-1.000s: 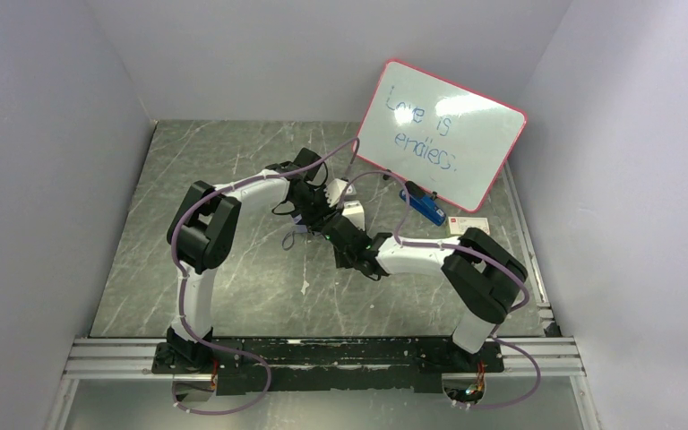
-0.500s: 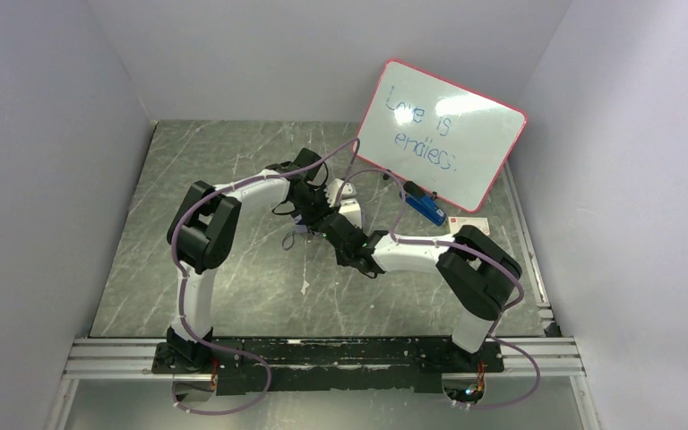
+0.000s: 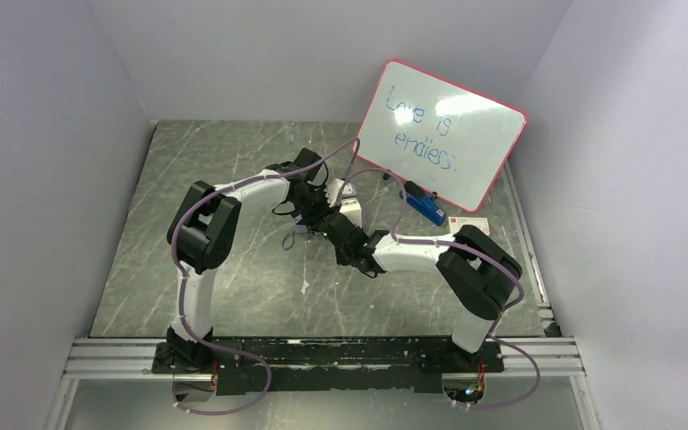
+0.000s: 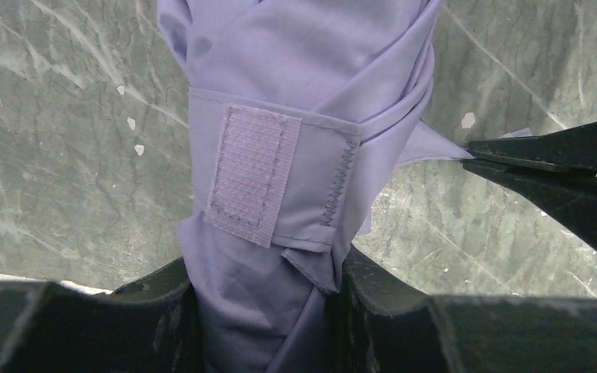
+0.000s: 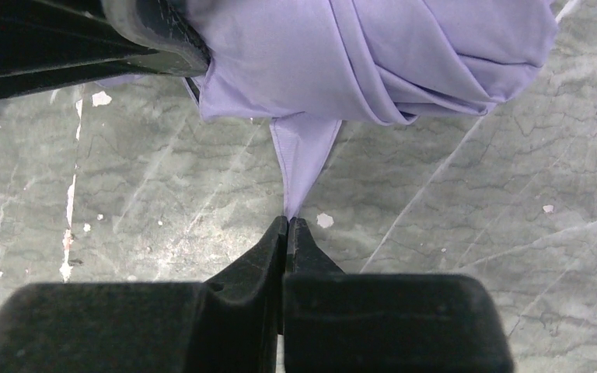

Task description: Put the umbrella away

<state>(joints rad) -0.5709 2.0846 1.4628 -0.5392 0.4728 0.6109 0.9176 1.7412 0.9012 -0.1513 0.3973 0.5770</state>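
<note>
**A:** What does the overhead camera give?

**B:** The marbled grey-green surface [image 3: 224, 179], with a pink-framed whiteboard [image 3: 442, 134] leaning at its far right. The left arm [image 3: 202, 228] and right arm [image 3: 479, 273] bend inward so their wrists meet near the middle. The umbrella [image 4: 303, 78] is nearly hidden from above. The pale pieces [image 3: 342, 195] between the wrists are parts of the grippers. A blue eraser [image 3: 425, 208] lies just below the whiteboard.

**A:** And the wrist cameras?

**B:** They show what the top view cannot. The left wrist view has the umbrella as a rolled lavender bundle over the surface. The left tool [image 4: 268, 291] is clamped on it, a finger pressing each side. A band [image 4: 373, 128] of the same cloth wraps the bundle, and its velcro patch [image 4: 253, 175] faces the camera.

**A:** And the right tool [image 5: 288, 229]?

**B:** Its fingers are pressed together, pinching the pointed end of a lavender flap [image 5: 305, 159] that hangs from the bundle. The right wrist view shows that pinch head-on. The left wrist view shows it only side-on at its right edge.
</note>
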